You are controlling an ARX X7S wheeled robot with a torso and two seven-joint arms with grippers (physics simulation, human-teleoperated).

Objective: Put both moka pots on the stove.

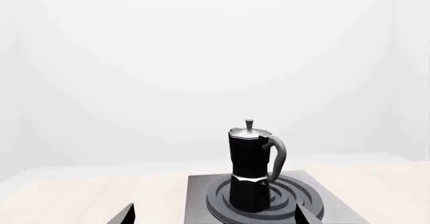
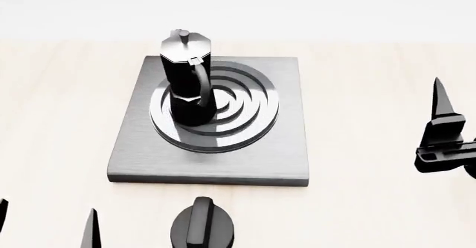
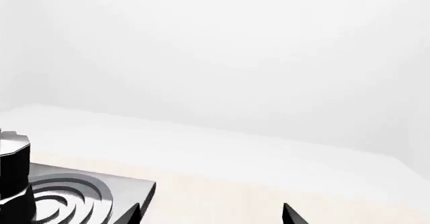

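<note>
The left pincer [image 2: 46, 225] hangs low over the pale worktop [image 2: 59, 92], its two tips spread apart with nothing between them. Ahead of it and toward the right pincer's side lies the stove [image 2: 134, 159], and one moka pot [image 2: 186, 72] stands upright on the ringed burner [image 2: 246, 120], with a black knob [image 2: 202, 228] just in front of the stove. The right pincer [image 3: 211, 215] floats beyond the stove's other edge, well apart from the pot, tips wide apart and empty.
</note>
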